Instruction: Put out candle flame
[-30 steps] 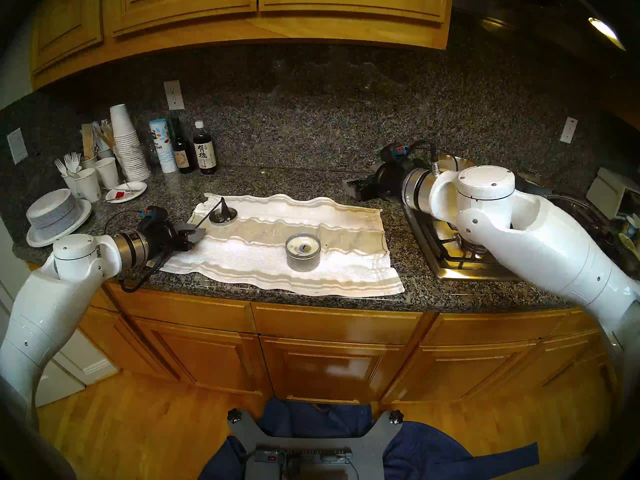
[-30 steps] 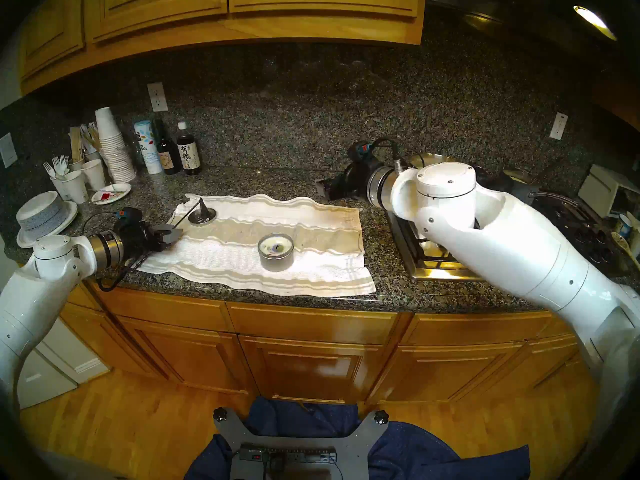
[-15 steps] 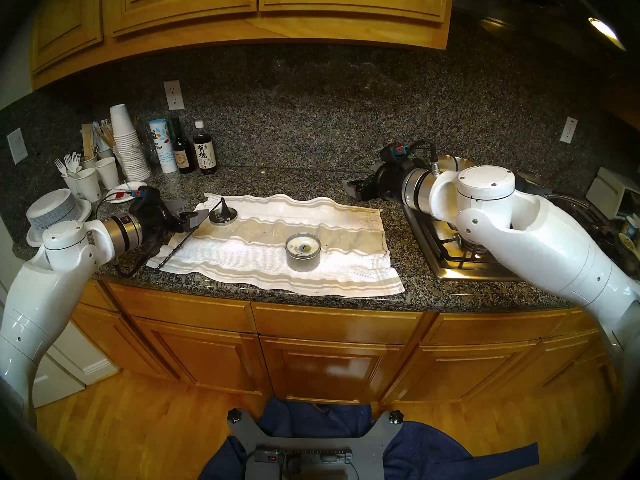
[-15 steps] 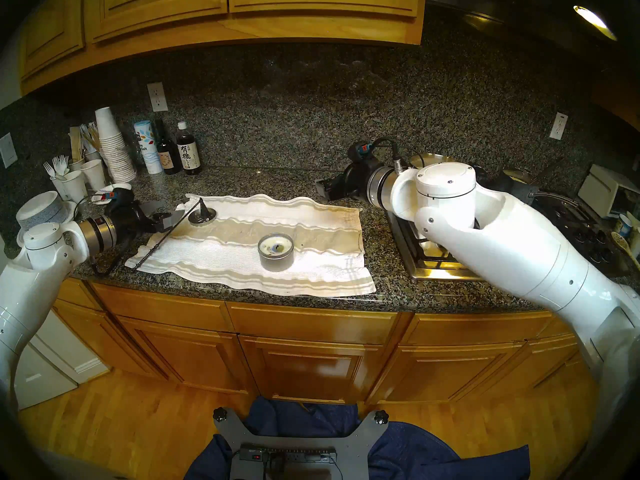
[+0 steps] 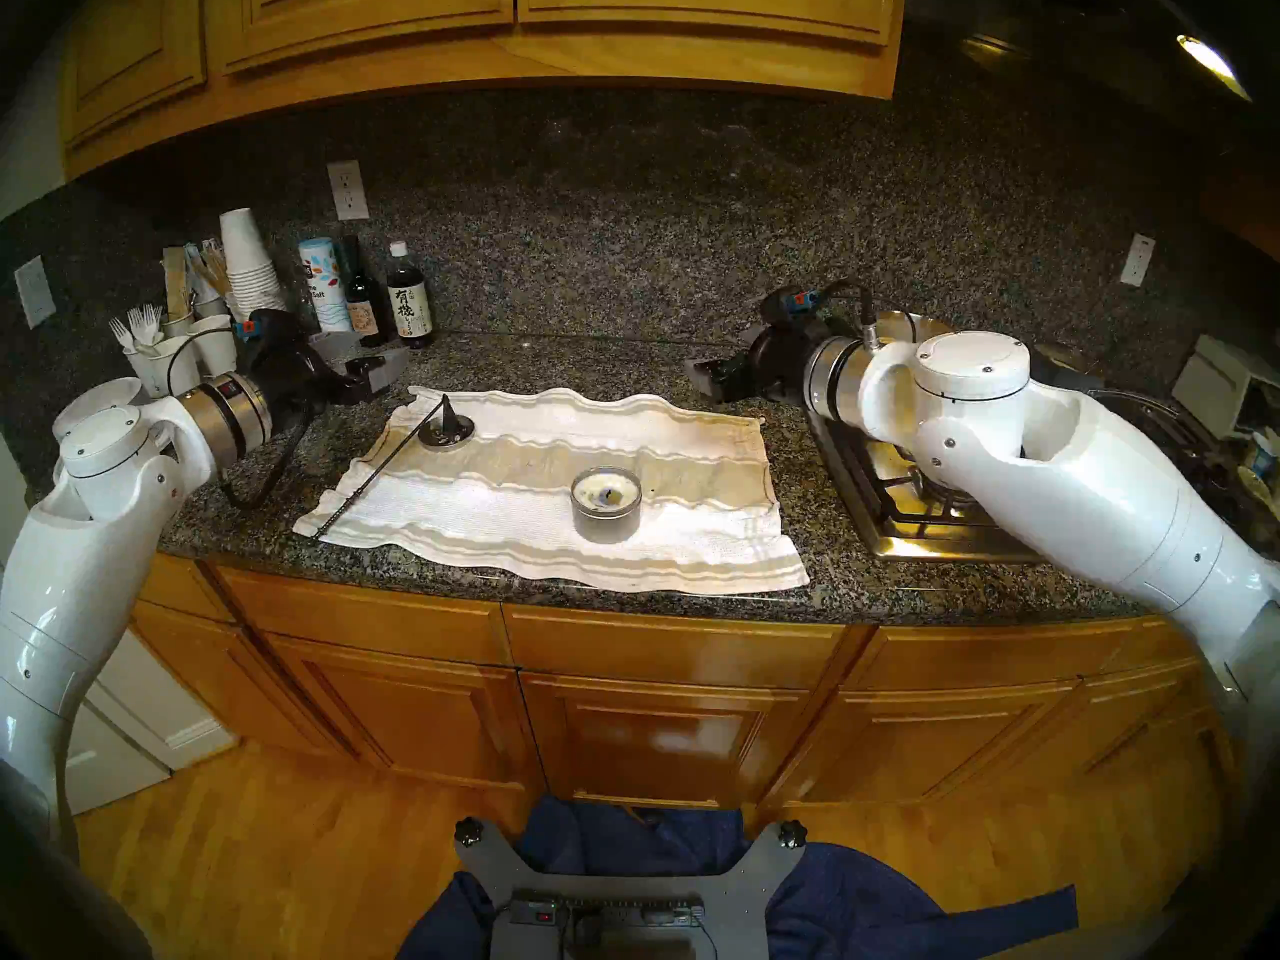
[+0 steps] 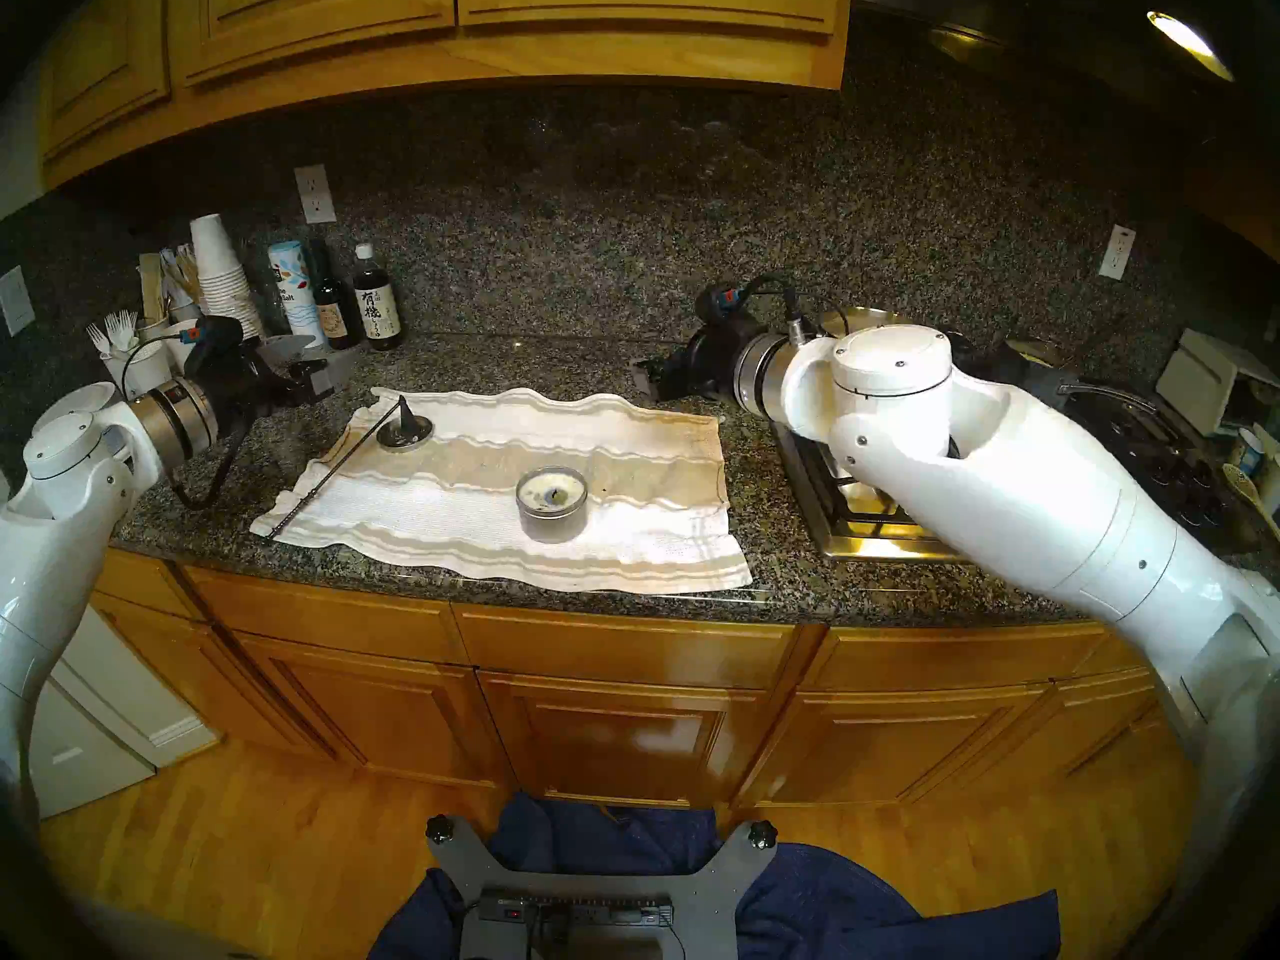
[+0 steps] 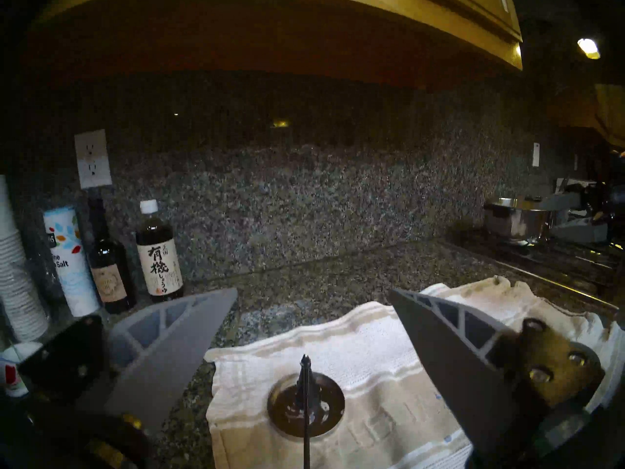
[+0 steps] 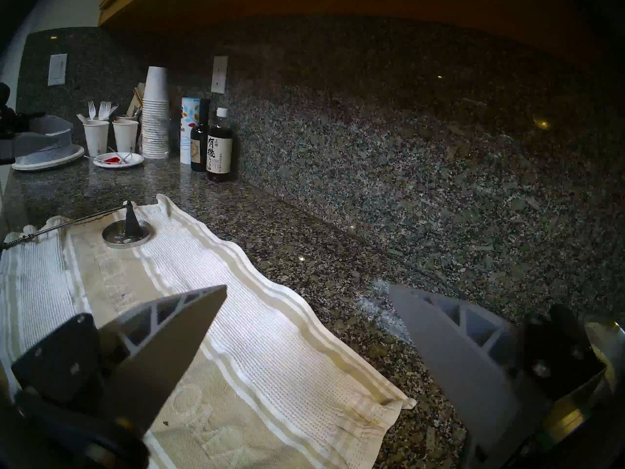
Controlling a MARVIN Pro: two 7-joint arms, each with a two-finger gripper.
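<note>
The candle (image 5: 606, 505) (image 6: 552, 505), a low silver tin of white wax, stands on the white towel (image 5: 554, 522). Its dark wick (image 5: 608, 496) shows no glow that I can make out. A black cone snuffer (image 5: 448, 411) (image 7: 304, 380) (image 8: 130, 218) stands on a small silver dish (image 5: 447, 433), its thin handle (image 5: 367, 484) lying on the towel. My left gripper (image 5: 363, 363) (image 6: 315, 363) (image 7: 311, 290) is open and empty, raised behind and left of the dish. My right gripper (image 5: 703, 377) (image 8: 306, 287) is open and empty beyond the towel's far right corner.
Bottles (image 5: 409, 307), a salt canister (image 5: 325, 290), stacked paper cups (image 5: 249, 273) and cups of forks (image 5: 149, 342) crowd the back left, close to my left gripper. A gas stove (image 5: 921, 508) with a steel pot lies to the right, under my right arm.
My left gripper has drawn away from the snuffer handle, moving up and back to the left towards the bottles. The handle lies free on the towel. My right arm has not moved.
</note>
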